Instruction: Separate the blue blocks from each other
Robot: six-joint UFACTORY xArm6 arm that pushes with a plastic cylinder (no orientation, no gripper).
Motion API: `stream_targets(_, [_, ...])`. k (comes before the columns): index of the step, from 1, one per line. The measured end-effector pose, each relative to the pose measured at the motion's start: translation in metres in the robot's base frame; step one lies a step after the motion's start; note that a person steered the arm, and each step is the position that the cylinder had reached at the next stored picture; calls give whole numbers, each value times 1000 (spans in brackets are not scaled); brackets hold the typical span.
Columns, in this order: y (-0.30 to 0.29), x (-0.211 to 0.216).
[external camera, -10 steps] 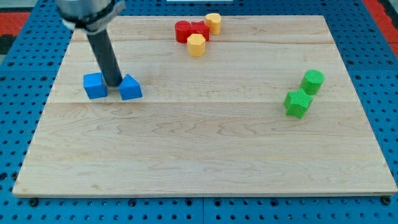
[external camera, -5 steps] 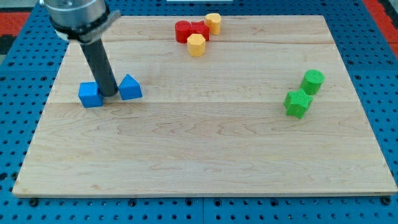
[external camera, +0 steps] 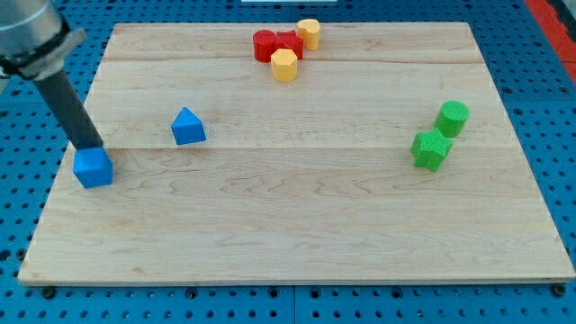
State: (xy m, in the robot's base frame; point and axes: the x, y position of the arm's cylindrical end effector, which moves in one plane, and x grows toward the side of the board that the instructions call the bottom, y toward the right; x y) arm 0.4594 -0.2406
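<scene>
At the surface's (external camera: 288, 234) left edge, my tip (external camera: 90, 147) touches the blue cube's (external camera: 94, 167) top side. The blue triangular block (external camera: 187, 127) lies well apart, rightward (my end effector is a bare rod, with nothing to clamp).

Legible text, labels, brands, numbers, signs: none. Blocks, board and surrounding pegboard surface carry no readable markings in this view.

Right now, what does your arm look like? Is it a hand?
No hand at all. My arm ends in a straight, round rod, dark grey to black and smooth, with no fingers. Higher up it fits into a wider grey metal collar at the view's top left. My tip is the rod's plain blunt end. I see no cables, stickers or markings on it.
</scene>
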Motion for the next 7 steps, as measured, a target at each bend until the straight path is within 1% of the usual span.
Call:
stream_targets(1, [23,39])
stream_targets(2, [47,52])
stream_targets(3, [123,49])
stream_targets(4, [175,-27])
stream_targets(5, [114,-62])
stream_targets(6, [71,-59])
stream_targets(7, [36,-45])
